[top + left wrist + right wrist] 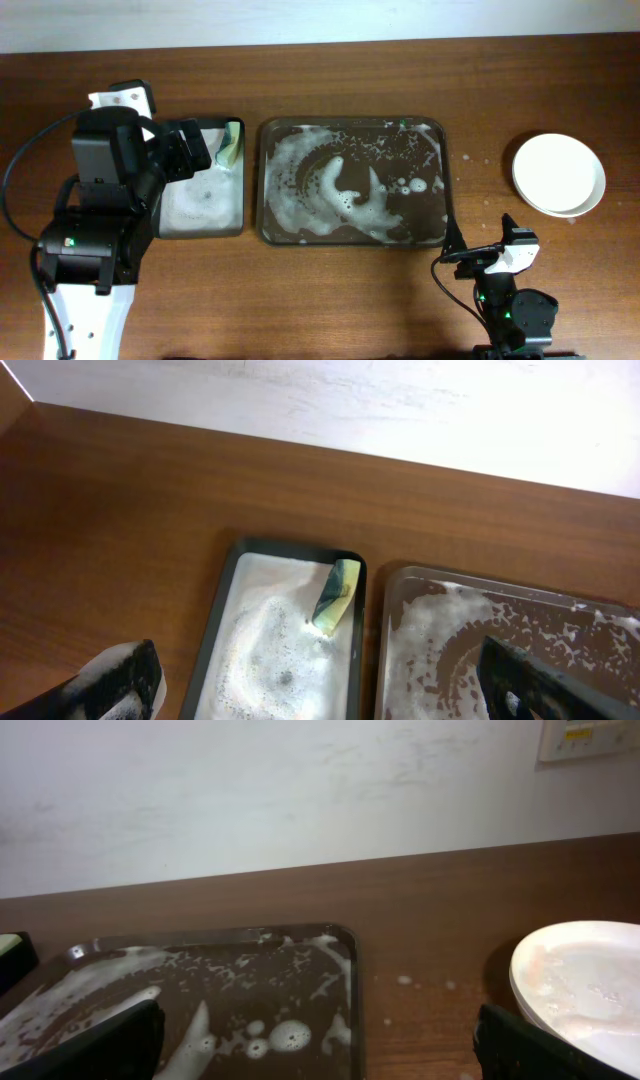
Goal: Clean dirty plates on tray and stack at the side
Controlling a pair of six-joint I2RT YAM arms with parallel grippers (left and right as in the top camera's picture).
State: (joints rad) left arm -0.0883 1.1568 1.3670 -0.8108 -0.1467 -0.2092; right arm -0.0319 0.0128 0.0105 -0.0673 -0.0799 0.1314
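The plates [585, 980] sit in one pile on the table [430, 910] just ahead and to the right of the right claw [320, 1055], off the tray [352, 982], probably so washed ones keep clear of the suds. That foam-streaked tray, ahead and left of this claw, holds no plate. Both claws stand spread wide, gripping nothing. The left claw [320, 695] hangs above the narrow tray [214, 630], with the sponge [335, 595] propped on the rim just ahead, within easy reach.

small tray [205, 235] — foamy | sponge [335, 595] — in its far right corner | wooden table [350, 300]
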